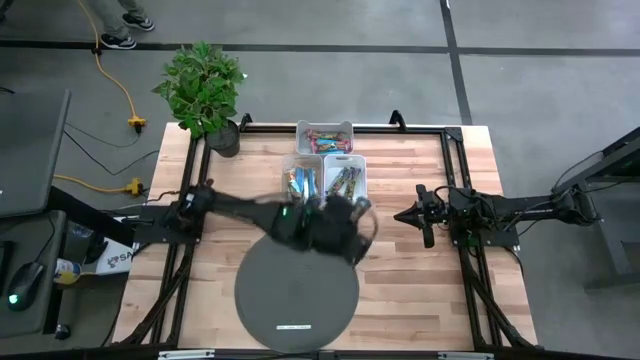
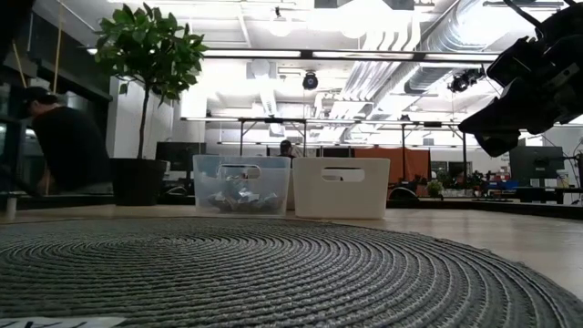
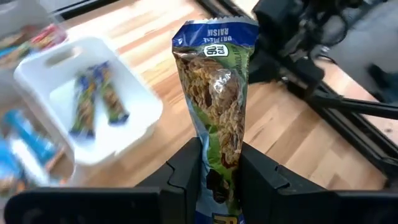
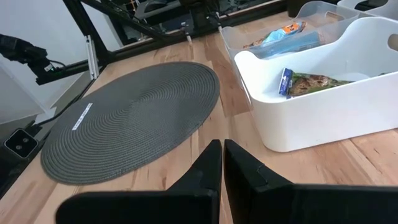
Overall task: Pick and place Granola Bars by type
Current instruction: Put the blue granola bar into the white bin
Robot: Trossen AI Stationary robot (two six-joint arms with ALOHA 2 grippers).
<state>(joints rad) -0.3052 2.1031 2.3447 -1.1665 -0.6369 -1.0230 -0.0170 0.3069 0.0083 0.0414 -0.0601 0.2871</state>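
Observation:
My left gripper (image 3: 221, 155) is shut on a granola bar (image 3: 217, 81) with a green wrapper and blue ends. In the high view it hovers (image 1: 352, 222) above the table, just near of the white bin (image 1: 345, 178), and hides the bar. That bin (image 3: 93, 102) holds two green bars lying flat on its floor. A clear bin (image 1: 302, 180) holds blue bars, and another (image 1: 325, 138) holds red and pink ones. My right gripper (image 4: 222, 155) is shut on nothing and waits at the table's right (image 1: 402, 215). My left gripper pinches the green bar between its two fingers (image 3: 186, 168), on the wrapper's part near one end (image 3: 222, 146). The fingers lie along the bar, and most of it sticks out past the fingertips to its blue crimped end (image 3: 217, 31). The bar is lifted clear of the table.
A round grey woven mat (image 1: 297, 290) lies at the table's near middle with a thin white label strip (image 1: 293, 326) on its near edge. A potted plant (image 1: 205, 90) stands at the far left corner. Black frame rails (image 1: 455, 170) run along both sides.

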